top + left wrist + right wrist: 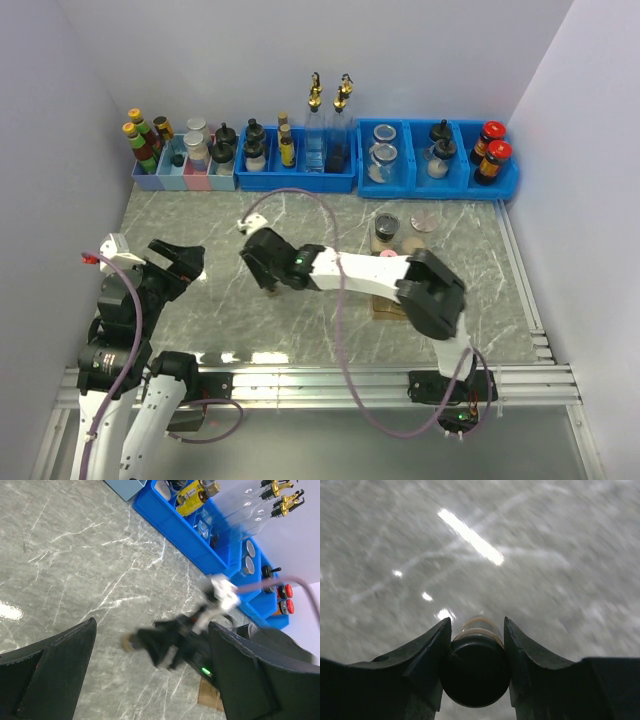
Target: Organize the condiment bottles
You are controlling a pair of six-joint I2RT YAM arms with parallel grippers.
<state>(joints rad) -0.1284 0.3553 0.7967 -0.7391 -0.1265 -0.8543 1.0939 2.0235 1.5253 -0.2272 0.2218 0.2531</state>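
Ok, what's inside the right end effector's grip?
The right end effector clamps a black-lidded jar. Its lid hides the contents; only a sliver of the body shows.

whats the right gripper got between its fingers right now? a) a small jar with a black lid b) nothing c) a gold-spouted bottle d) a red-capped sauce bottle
a: in the right wrist view the right gripper is closed on a black-lidded jar.

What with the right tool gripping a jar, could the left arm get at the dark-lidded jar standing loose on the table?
Probably not easily. The dark-lidded jar stands right of centre, and the right arm stretches across the table between it and the open left tool.
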